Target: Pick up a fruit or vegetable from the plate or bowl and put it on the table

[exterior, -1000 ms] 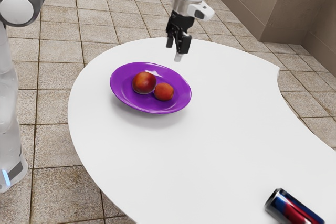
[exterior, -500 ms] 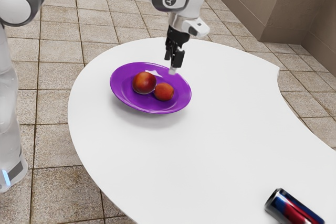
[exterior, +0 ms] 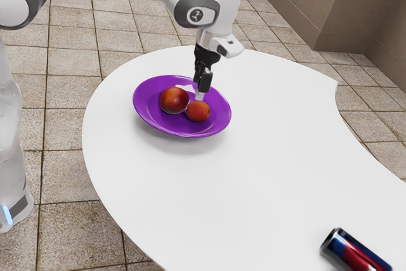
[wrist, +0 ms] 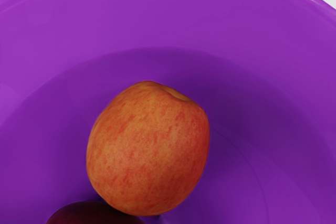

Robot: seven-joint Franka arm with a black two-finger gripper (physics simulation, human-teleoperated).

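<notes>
My gripper (exterior: 198, 89) hangs over the purple plate (exterior: 144, 107) in the exterior view, its fingers apart and nothing seen between them. Just below its tips lies the smaller orange-red fruit (exterior: 198, 112). A larger dark red fruit (exterior: 174, 100) rests beside it, toward the exterior view's left. Beneath my hand, the wrist view has the orange-red fruit (wrist: 149, 150) inside the purple plate (wrist: 163, 19), with part of the dark red fruit (wrist: 94, 215) close to it.
The plate stands on a white, curved-edge table (exterior: 254, 150). A dark blue and red can (exterior: 354, 252) lies on its side near the exterior view's lower right corner, far from the plate.
My hand has come down and toward the exterior view's left, from behind the plate to above the smaller fruit. Plate, fruits and can have stayed put.
</notes>
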